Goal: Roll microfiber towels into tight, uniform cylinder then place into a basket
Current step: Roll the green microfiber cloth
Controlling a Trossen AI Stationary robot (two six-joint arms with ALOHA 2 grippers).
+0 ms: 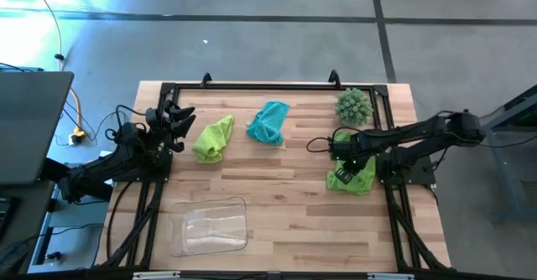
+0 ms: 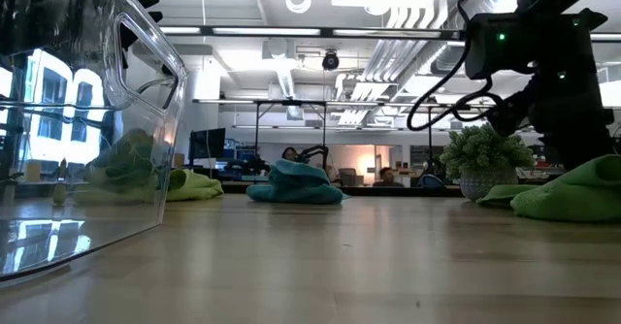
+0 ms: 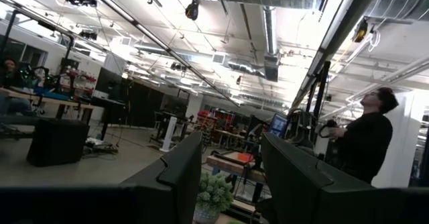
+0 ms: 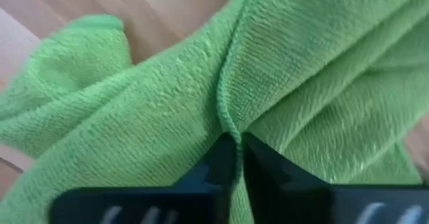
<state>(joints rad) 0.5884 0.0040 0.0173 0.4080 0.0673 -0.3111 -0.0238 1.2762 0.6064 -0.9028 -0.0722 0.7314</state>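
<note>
Right gripper [image 4: 234, 158]: down on the lime towel [image 1: 352, 179] near the desk's right edge, about midway along it; fingers pinched together on a raised fold of the cloth (wrist view shows the ridge caught between the tips).
Left gripper [image 1: 178, 122]: parked off the work, over the desk's left edge toward the far-left corner; fingers stand apart, nothing between them, pointing up into the room.
Progress: early. No towel rolled yet, all 3 are loose crumpled heaps. Basket [image 1: 210, 227] sits near the front edge, left of centre, w/ nothing in it as far as the high view shows.
Left to do: flatten, roll & basket all 3 (judgement only).
Second lime towel [image 1: 213, 140]: far-left part of the desk, just beside the left gripper, not touched.
Teal towel [image 1: 269, 122]: near the far edge, about centre, apart from both arms.
Axis, pinched towel: bunched, no clear long axis; the gripped fold runs straight away from the fingertips.
Axis, other two: each heap a bit longer from far edge to front edge, slightly slanted.
Basket axis: long side parallel to the front edge.
Spiky ball [image 1: 353, 106]: far-right corner area, not part of the job.
</note>
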